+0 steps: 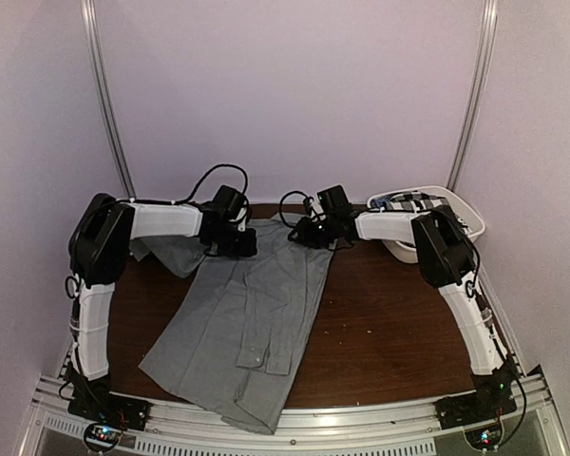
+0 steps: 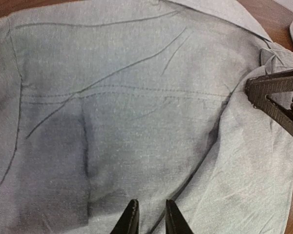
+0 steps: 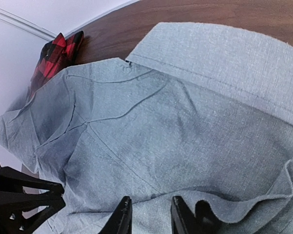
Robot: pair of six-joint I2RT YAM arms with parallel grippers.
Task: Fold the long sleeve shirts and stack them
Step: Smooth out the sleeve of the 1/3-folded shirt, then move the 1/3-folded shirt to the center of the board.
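The light grey shirt (image 1: 252, 309) lies back up, diagonally across the brown table (image 1: 389, 323), collar at the far end and hem hanging over the near edge. My left gripper (image 1: 236, 242) hovers over its left shoulder, the fingers slightly apart above the cloth (image 2: 136, 97), holding nothing (image 2: 150, 214). My right gripper (image 1: 306, 232) is over the right shoulder near the collar (image 3: 219, 53), open and empty (image 3: 150, 214), with a raised cloth fold beside its right finger. The red-and-black plaid shirt (image 3: 58, 51) lies bunched at the table's far left edge; in the top view it is hidden.
A white basket (image 1: 461, 214) with patterned cloth in it stands at the back right. One grey sleeve (image 1: 171, 252) spreads out under the left arm. White walls close in the table at the back and sides.
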